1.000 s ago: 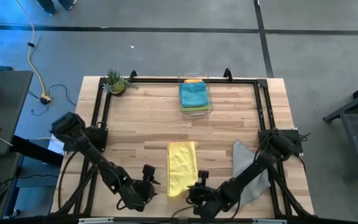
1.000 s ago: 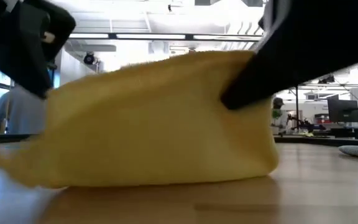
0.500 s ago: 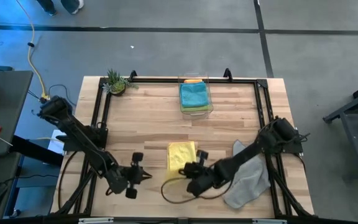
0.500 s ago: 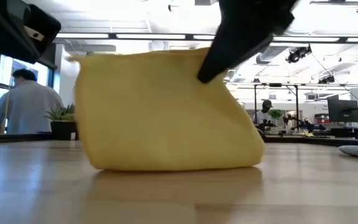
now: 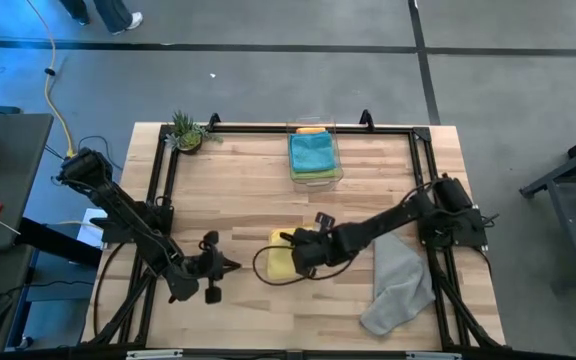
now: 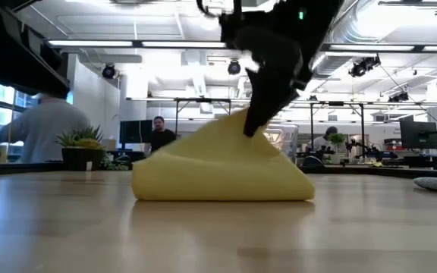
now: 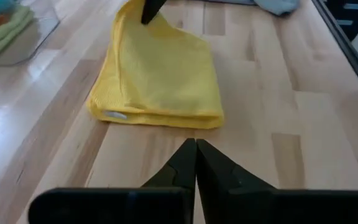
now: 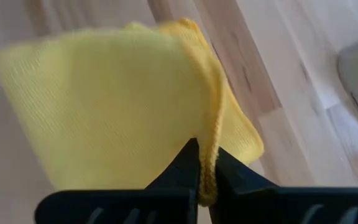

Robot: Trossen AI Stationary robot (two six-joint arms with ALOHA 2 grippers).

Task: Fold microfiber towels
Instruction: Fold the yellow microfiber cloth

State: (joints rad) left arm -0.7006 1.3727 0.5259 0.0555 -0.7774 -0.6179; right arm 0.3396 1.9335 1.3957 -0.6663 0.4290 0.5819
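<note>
Yellow towel (image 5: 280,262) sits folded near the front middle of the table (image 5: 238,210), and the right gripper (image 5: 295,251) has one edge of it pinched tight between its fingers, lifting that edge into a peak. Left gripper (image 5: 211,268) is parked just to the left of it, fingers closed on nothing, tips pointing at the cloth. Grey towel (image 5: 396,283) lies crumpled off to the right. Teal towel (image 5: 312,153) tops the stack in the clear bin (image 5: 315,178) at the back.

Yellow towel (image 5: 281,262); grey towel (image 5: 398,290); teal towel (image 5: 312,152), maybe orange beneath.
</note>
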